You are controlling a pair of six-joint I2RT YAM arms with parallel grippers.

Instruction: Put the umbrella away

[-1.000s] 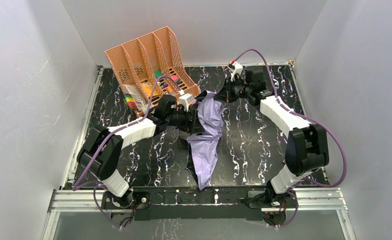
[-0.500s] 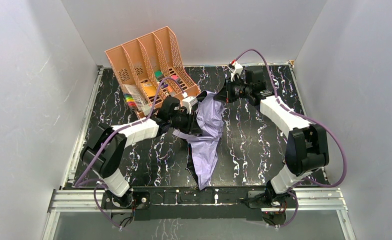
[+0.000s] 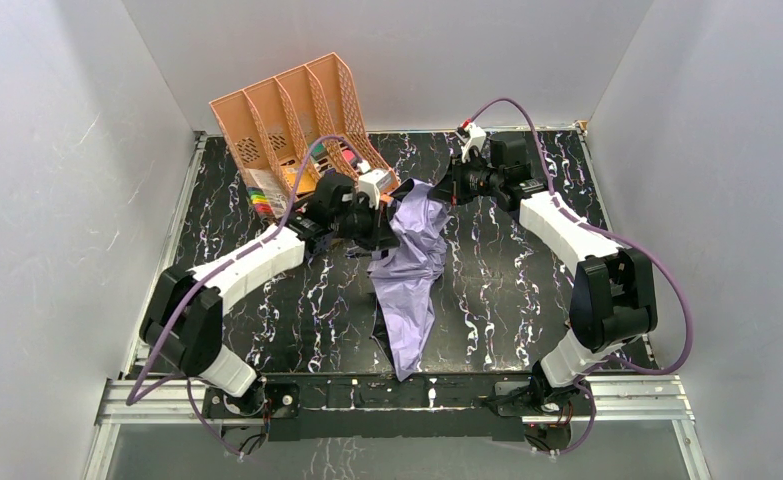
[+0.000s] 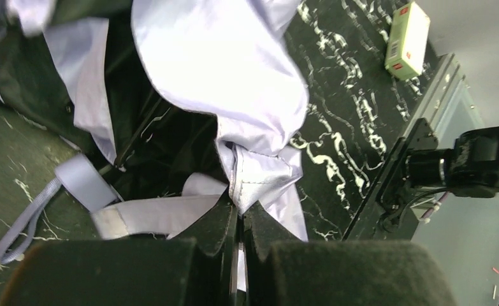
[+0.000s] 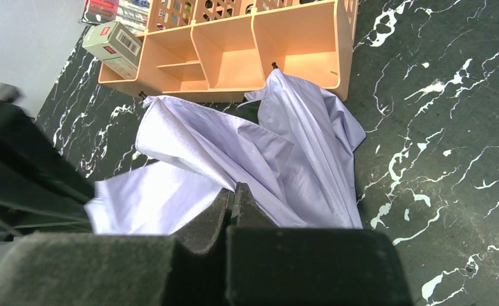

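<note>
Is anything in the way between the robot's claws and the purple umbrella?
No, nothing visible is in the way. The left gripper is pinched shut on a fold of the umbrella fabric. The right gripper is shut on the fabric too, so both touch it directly.

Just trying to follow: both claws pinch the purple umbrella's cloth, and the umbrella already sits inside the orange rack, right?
Not inside. The top view shows the umbrella lying on the black table beside the rack. The left claw and right claw do both pinch its cloth.
</note>
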